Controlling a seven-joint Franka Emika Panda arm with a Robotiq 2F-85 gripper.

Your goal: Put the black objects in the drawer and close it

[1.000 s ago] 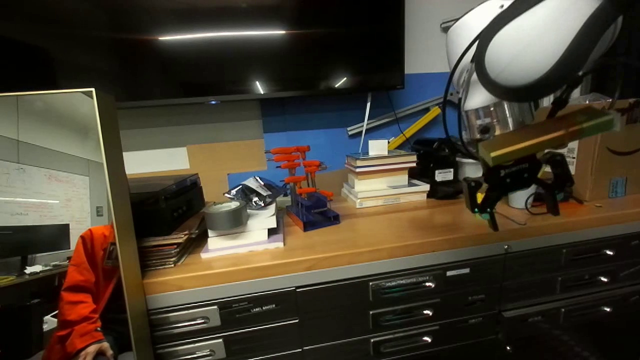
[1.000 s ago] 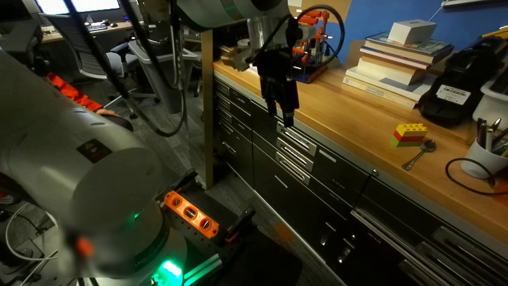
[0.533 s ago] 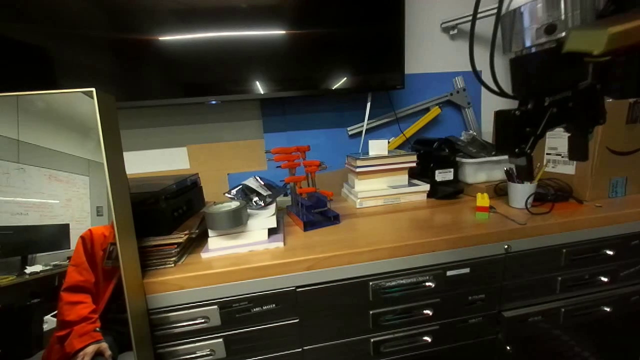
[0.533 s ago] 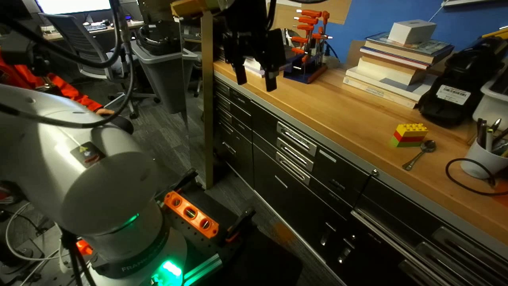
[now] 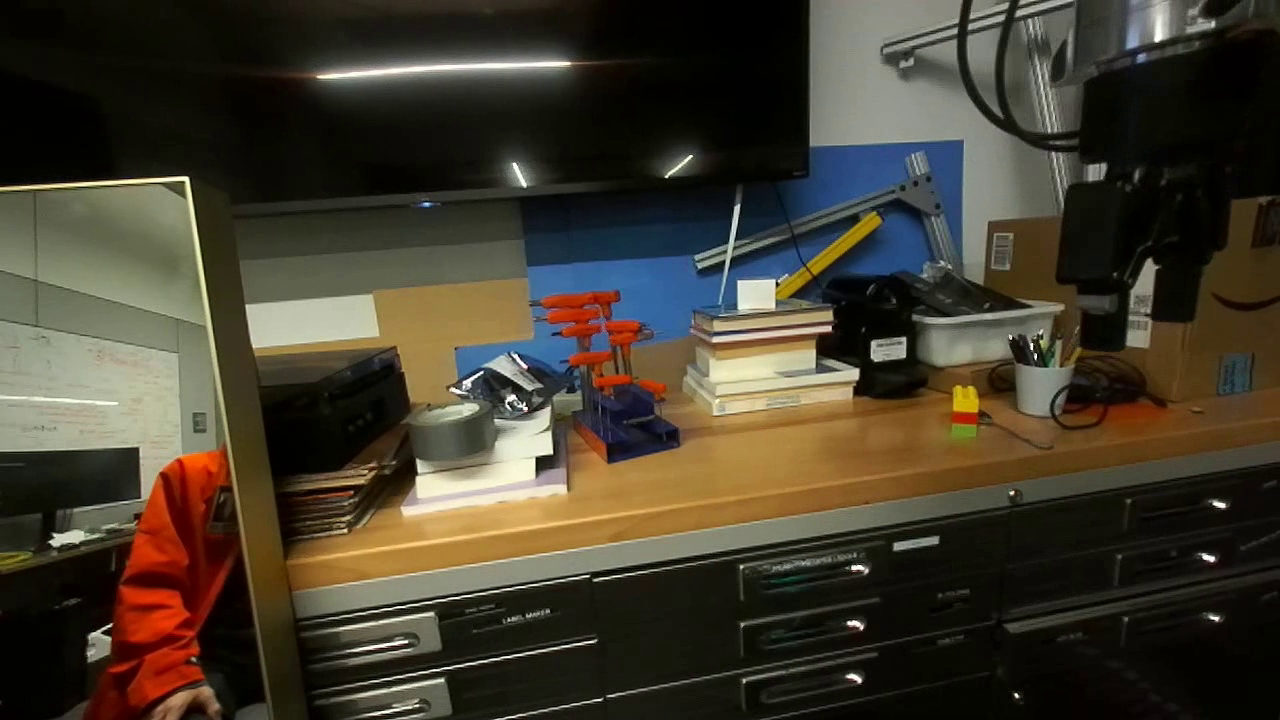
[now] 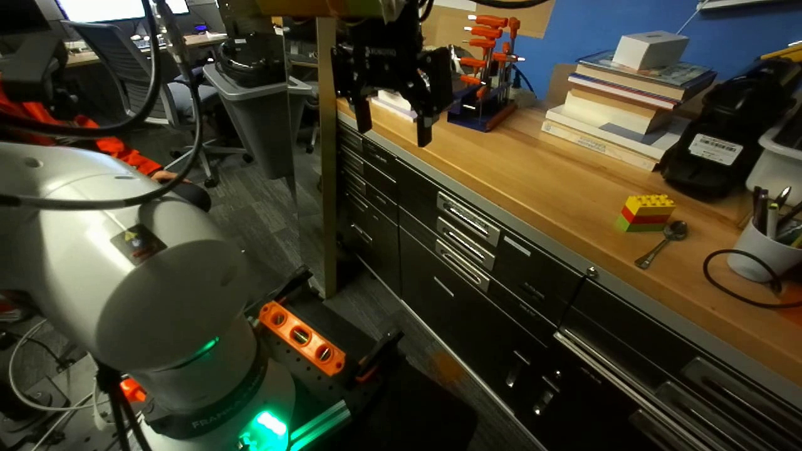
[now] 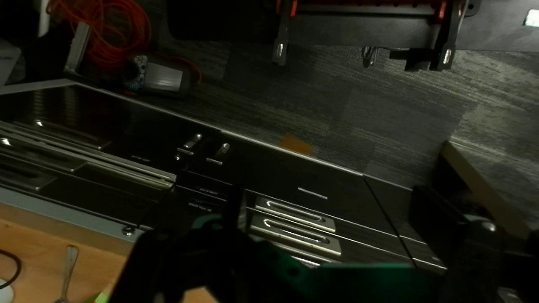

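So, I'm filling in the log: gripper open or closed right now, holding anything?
Gripper: open, fingers spread apart, holding nothing.

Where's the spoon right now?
In an exterior view, the spoon lies on the wooden worktop, toward the right, beside the yellow, red and green toy bricks and left of the white pen cup.

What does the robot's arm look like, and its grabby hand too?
The arm is whitish and smoothly rounded, with a dark squarish sticker, black cables looping past it and white FRANKA lettering low down, near a glowing green light. A shiny silver section sits above the gripper, which is black and angular with two jointed fingers.
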